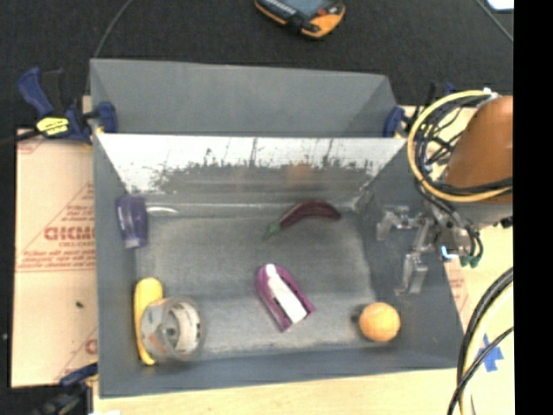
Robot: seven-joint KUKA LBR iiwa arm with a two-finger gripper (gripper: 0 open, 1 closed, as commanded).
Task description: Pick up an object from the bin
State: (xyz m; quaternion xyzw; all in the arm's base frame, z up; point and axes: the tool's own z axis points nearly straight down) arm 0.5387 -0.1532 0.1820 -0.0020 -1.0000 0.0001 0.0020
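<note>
My gripper (402, 256) hangs over the right side of the bin, by the right wall, open with nothing between its fingers. An orange ball (378, 322) lies just below it in the view, in the near right corner, apart from the fingertips. To the left, by the back wall, a dark red chili pepper rests on the floor. A purple and white packet (282, 296) lies at the middle front.
A yellow banana (143, 314) with a clear round tape dispenser (171, 327) against it lies in the near left corner. A small purple cup (131, 219) stands by the left wall. The arm's orange cover and cables sit over the right rim.
</note>
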